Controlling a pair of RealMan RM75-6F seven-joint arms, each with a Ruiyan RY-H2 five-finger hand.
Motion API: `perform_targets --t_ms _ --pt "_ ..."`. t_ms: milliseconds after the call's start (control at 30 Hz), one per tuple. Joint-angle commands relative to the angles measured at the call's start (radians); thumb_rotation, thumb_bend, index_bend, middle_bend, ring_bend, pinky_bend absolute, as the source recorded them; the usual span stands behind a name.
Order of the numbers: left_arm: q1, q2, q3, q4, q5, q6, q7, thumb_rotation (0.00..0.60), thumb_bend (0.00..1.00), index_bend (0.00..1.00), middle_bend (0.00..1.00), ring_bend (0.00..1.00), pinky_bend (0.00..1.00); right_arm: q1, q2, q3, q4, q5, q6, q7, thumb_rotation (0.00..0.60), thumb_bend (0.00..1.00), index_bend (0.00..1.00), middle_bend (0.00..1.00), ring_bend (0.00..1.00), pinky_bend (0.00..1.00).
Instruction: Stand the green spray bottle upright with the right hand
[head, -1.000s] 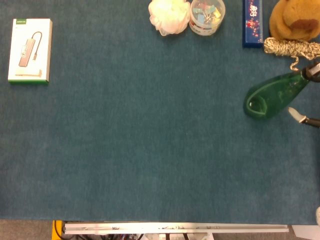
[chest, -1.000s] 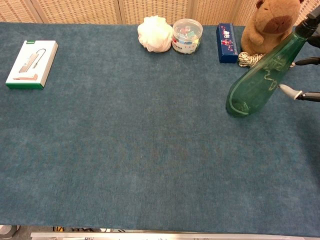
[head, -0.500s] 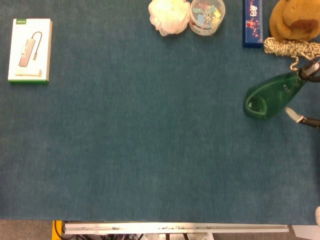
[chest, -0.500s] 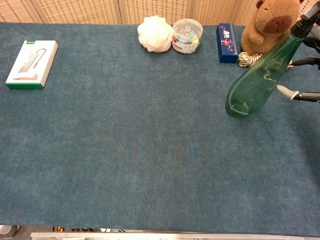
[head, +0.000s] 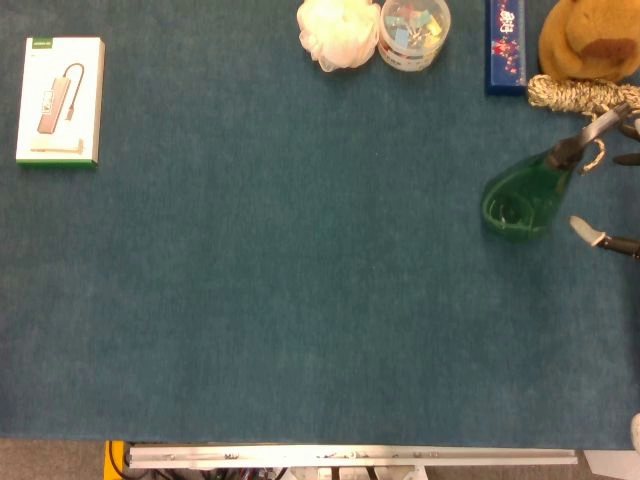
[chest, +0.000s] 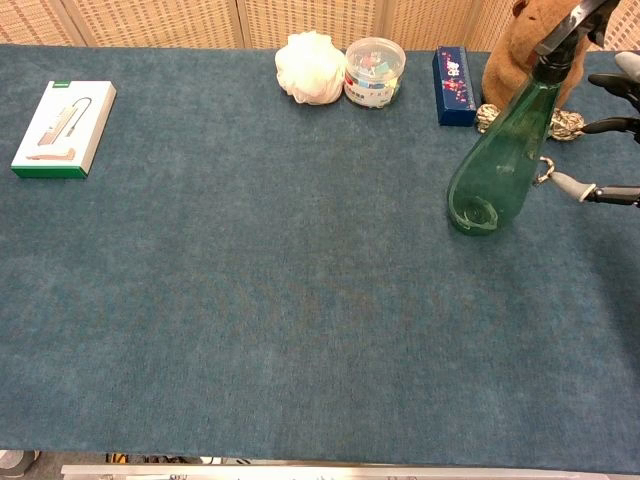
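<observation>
The green spray bottle (chest: 500, 160) stands on its base at the right of the blue cloth, leaning slightly right, its dark nozzle up by the plush toy. In the head view the bottle (head: 522, 192) is seen from above. Only the spread fingers of my right hand (chest: 612, 126) show, at the right edge just beside the bottle. A lower fingertip (chest: 562, 182) lies close to the bottle's side; whether it touches, I cannot tell. The same hand (head: 606, 237) reaches into the head view at the right edge. My left hand is out of sight.
Along the far edge sit a white puff (chest: 310, 67), a clear tub of clips (chest: 373, 72), a blue box (chest: 454, 86), a brown plush toy (chest: 540, 45) and a rope coil (head: 585, 95). A white box (chest: 62, 128) lies far left.
The bottle has swung from a steep lean against my right hand to nearly upright. Its base shifted slightly left, and the fingers now stand apart from the neck.
</observation>
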Motion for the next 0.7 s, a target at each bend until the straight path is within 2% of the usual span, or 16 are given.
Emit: perform_targets --t_ms 33,333,700 --pt "0.0 0.0 0.0 0.0 0.0 0.0 0.001 0.6 0.0 0.5 0.43 0.32 0.46 -0.002 0.001 0.0 -0.001 -0.001 0.002 0.0 0.6 0.0 0.12 0.21 0.12 0.32" --pt "0.0 0.0 0.001 0.0 0.001 0.0 0.002 0.6 0.0 0.5 0.43 0.32 0.46 -0.02 0.026 0.004 -0.029 -0.01 0.054 -0.014 0.6 0.0 0.12 0.21 0.12 0.32" --pt "-0.003 -0.008 0.008 -0.003 0.009 -0.001 0.019 0.6 0.0 0.5 0.43 0.32 0.46 -0.07 0.105 0.048 -0.083 -0.052 0.294 -0.133 0.6 0.0 0.12 0.2 0.11 0.28"
